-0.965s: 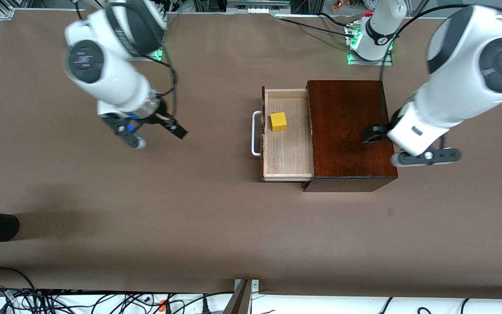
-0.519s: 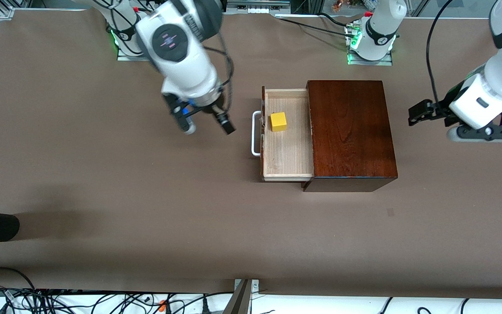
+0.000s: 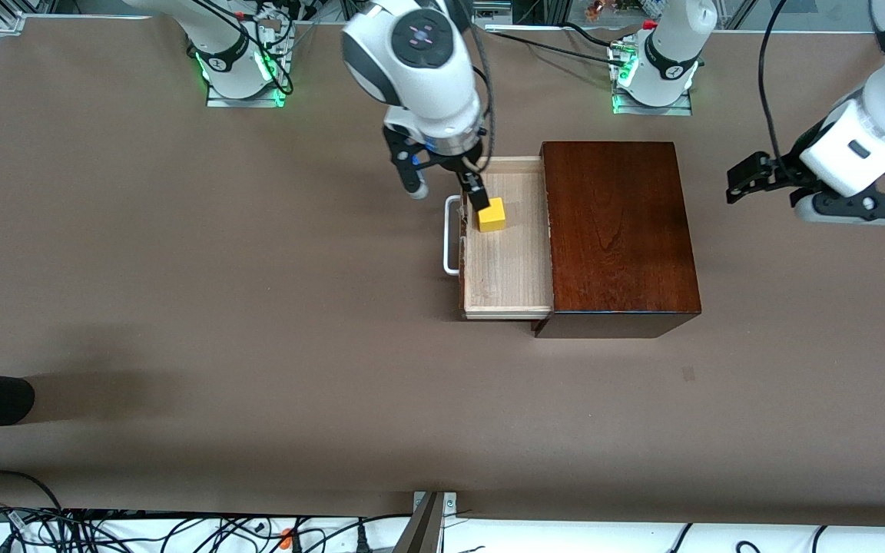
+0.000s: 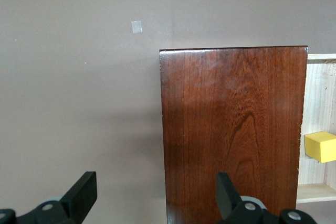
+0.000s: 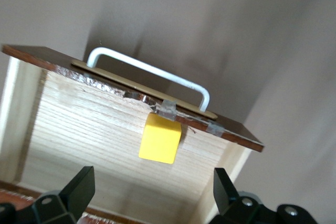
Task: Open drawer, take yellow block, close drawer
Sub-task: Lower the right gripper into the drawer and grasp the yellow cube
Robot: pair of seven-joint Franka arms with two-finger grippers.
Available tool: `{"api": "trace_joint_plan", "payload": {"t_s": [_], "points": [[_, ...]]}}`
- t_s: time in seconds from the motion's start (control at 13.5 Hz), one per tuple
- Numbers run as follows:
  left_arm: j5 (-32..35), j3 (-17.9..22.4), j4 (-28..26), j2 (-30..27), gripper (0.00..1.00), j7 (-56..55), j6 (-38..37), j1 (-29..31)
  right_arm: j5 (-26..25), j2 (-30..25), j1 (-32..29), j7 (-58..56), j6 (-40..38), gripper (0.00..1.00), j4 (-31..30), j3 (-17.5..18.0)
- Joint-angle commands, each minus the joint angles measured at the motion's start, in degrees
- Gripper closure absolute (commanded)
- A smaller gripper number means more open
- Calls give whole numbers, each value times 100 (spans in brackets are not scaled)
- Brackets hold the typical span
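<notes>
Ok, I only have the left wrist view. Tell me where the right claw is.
Observer: The right claw hangs open over the handle end of the drawer, above the yellow block.
Operator: Confirm the block is not gripped.
Observer: Not gripped. The right wrist view shows it resting on the drawer floor, close to the drawer front, apart from both fingers.
Operator: Place my left claw against the box.
Observer: The left claw waits open over the table, off the box toward the left arm's end.
</notes>
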Motion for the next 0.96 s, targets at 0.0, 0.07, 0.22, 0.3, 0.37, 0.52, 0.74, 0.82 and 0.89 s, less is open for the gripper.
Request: {"api": "trace_joint_plan", "payload": {"t_s": [0.0, 0.07, 0.22, 0.3, 0.37, 0.52, 0.74, 0.82, 0.89], "points": [[-21, 45, 220, -13, 0, 328, -423, 16, -360, 564, 327, 549, 320, 0, 477, -99], [-12, 45, 211, -13, 0, 382, -459, 16, -553, 661, 389, 647, 383, 0, 477, -99], [-12, 37, 220, -13, 0, 382, -521, 16, -678, 793, 460, 752, 419, 0, 486, -99], [-3, 37, 220, -13, 0, 391, -538, 16, -713, 863, 478, 796, 419, 0, 477, -108], [23, 37, 220, -5, 0, 391, -539, 16, -748, 916, 504, 840, 436, 0, 477, -108], [32, 19, 229, -5, 0, 382, -547, 8, -783, 1031, 522, 867, 480, 0, 477, -108], [103, 1, 229, -5, 0, 391, -565, 8, -784, 1127, 566, 867, 480, 0, 477, -117], [103, 1, 229, -5, 0, 391, -565, 16, -801, 1180, 574, 867, 515, 0, 477, -117], [103, 10, 229, -5, 0, 391, -565, 16, -853, 1233, 575, 876, 594, 0, 477, -117]]}}
